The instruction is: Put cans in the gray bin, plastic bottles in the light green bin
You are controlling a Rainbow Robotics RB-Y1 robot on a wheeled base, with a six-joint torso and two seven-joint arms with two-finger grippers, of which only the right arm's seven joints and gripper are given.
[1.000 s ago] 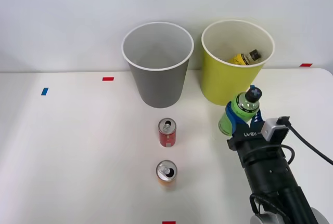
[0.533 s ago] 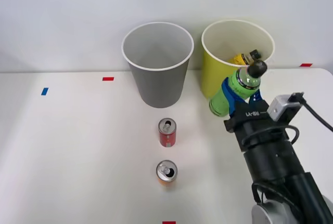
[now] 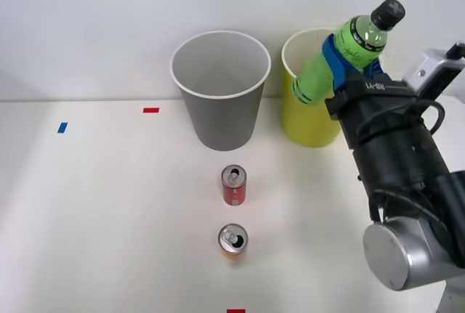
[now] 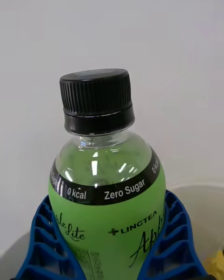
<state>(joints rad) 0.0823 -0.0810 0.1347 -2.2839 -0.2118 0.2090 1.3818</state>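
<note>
My right gripper [image 3: 340,62] is shut on the green-labelled plastic bottle [image 3: 350,48], which tilts with its black cap up and to the right. It hangs over the front of the light green bin [image 3: 306,123]. In the right wrist view the blue fingers [image 4: 39,245] clasp the bottle [image 4: 107,191] on both sides, and the bin's pale rim [image 4: 198,191] lies beyond. The gray bin [image 3: 220,91] stands to the left of the green one. On the table in front of it stand the red can [image 3: 233,185] and, nearer to me, the orange can [image 3: 232,241], both upright.
Red tape marks [image 3: 150,110] [image 3: 235,311] and a blue one [image 3: 62,128] are stuck to the white table [image 3: 109,204]. A white wall rises right behind the bins. My arm [image 3: 396,168] covers the table's right side.
My right arm has lifted the green bottle up and back, to above the light green bin's rim. The cans and bins have not moved.
</note>
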